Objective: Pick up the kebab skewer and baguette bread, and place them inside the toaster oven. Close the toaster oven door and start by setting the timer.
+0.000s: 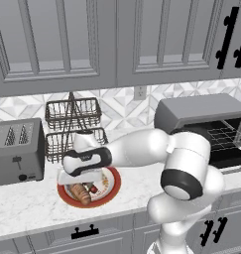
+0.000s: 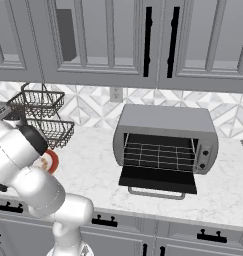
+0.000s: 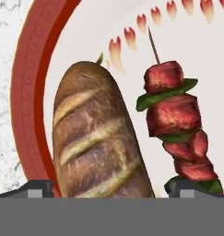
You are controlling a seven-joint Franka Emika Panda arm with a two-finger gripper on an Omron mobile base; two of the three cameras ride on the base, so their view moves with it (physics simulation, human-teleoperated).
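The baguette bread, golden-brown with pale slashes, lies on a white plate with a red rim. The kebab skewer, red meat chunks with green pieces, lies just right of it. My gripper hangs open right above the plate, jaws wide. The loaf's near end lies between the fingertips, and the right tip is over the skewer's near end. From the left base view, the hand hovers low over the plate and baguette. The toaster oven stands to the right with its door folded down and its rack bare.
A grey four-slot toaster stands left of the plate. A two-tier wire basket rack is behind it against the tiled wall. Upper cabinets hang overhead. The counter's front edge runs just before the plate.
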